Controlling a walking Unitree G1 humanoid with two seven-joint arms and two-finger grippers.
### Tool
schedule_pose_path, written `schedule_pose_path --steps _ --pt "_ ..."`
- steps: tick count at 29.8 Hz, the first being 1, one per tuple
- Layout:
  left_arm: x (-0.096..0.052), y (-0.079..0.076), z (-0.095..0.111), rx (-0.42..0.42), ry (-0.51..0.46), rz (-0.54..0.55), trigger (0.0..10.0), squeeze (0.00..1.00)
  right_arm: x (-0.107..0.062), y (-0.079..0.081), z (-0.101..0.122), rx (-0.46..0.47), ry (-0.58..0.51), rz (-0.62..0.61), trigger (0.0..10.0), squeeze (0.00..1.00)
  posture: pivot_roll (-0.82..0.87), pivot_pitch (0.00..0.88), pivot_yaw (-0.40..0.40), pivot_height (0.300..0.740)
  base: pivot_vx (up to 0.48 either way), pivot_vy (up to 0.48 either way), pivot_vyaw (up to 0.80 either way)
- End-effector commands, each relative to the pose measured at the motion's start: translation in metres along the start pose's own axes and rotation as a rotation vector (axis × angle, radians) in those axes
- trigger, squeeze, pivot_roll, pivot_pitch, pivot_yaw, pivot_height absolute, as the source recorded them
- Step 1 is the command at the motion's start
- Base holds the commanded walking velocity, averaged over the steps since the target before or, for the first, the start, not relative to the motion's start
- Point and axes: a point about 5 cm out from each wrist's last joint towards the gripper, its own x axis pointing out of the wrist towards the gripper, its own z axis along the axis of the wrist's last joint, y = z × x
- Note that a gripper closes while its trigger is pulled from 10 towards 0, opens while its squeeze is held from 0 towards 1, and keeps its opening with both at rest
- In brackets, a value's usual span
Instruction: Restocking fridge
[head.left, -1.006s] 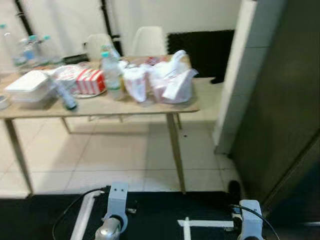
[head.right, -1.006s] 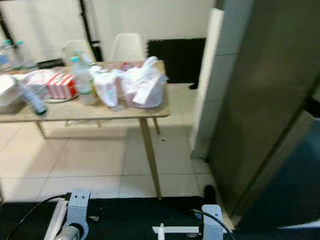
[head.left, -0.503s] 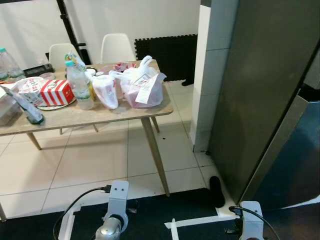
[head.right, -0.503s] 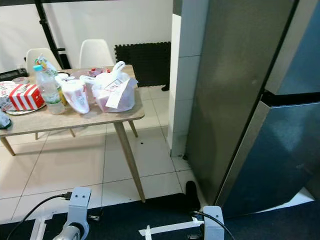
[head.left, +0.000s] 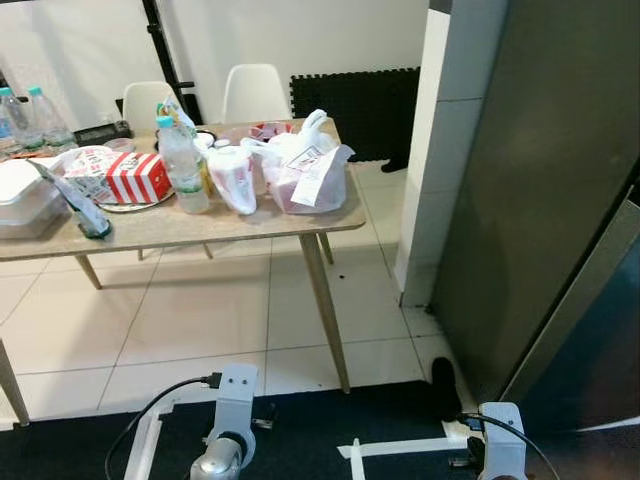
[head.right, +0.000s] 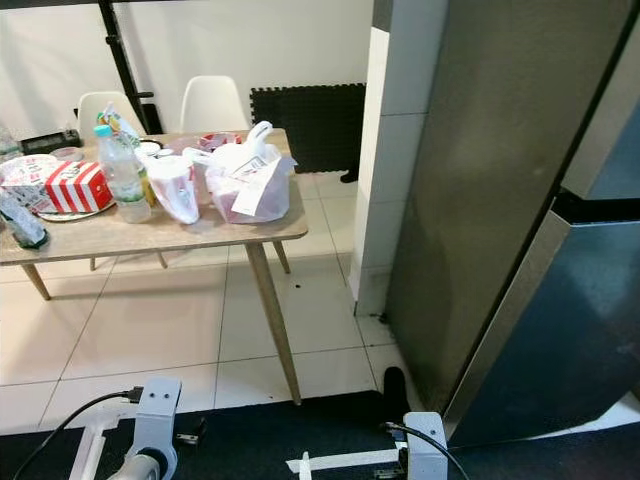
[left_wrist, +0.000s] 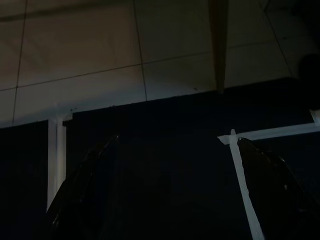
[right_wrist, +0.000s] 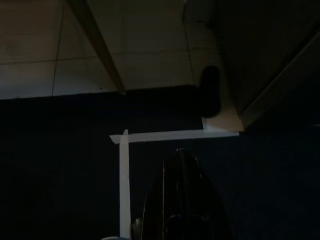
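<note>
Standing on the dark mat, the robot faces a bench at 11 o'clock carrying a water bottle, a striped box and plastic bags; the fridge rises at 2 o'clock, doors closed. Both arms hang low: left gripper spread wide, right gripper pressed together. Whichever way it heads, steering wide of the bench leg seems wise.

The fridge ran off the right edge. The table's left end was cut off. The plastic bags hid their contents.
</note>
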Motion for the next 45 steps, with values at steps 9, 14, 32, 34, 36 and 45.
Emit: schedule_pose_path --steps 9,14,32,34,36,45 --pt "-0.001 0.0008 -0.0023 0.005 0.005 -0.003 10.0 0.0 -0.001 0.0033 -0.0026 0.008 -0.004 0.006 10.0 0.0 -0.04 0.036 0.05 0.74 0.267 0.0 0.0" --pt "-0.0011 0.0016 -0.0021 0.007 0.005 -0.002 10.0 0.0 -0.0012 0.0037 -0.0034 0.012 -0.003 0.006 10.0 0.0 -0.04 0.037 0.052 0.74 0.285 0.0 0.0" --pt "-0.0007 0.0016 -0.0013 0.013 0.005 -0.005 10.0 0.0 -0.0013 0.0063 -0.0039 0.021 -0.009 0.005 10.0 0.0 -0.03 0.035 0.054 0.74 0.285 0.0 0.0" --pt "-0.0007 0.0015 -0.0015 0.012 0.006 -0.006 10.0 0.0 -0.0014 0.006 -0.0043 0.021 -0.008 0.004 10.0 0.0 -0.03 0.034 0.053 0.74 0.285 0.0 0.0" --pt "-0.0007 0.0014 -0.0015 0.012 0.006 -0.006 10.0 0.0 -0.0015 0.0056 -0.0044 0.021 -0.007 0.001 10.0 0.0 -0.04 0.033 0.053 0.74 0.289 0.0 0.0" --pt "-0.0005 0.0009 -0.0012 0.012 0.007 -0.008 10.0 0.0 -0.0015 0.0051 -0.0038 0.024 -0.011 -0.001 10.0 0.0 -0.04 0.033 0.054 0.74 0.28 0.0 0.0"
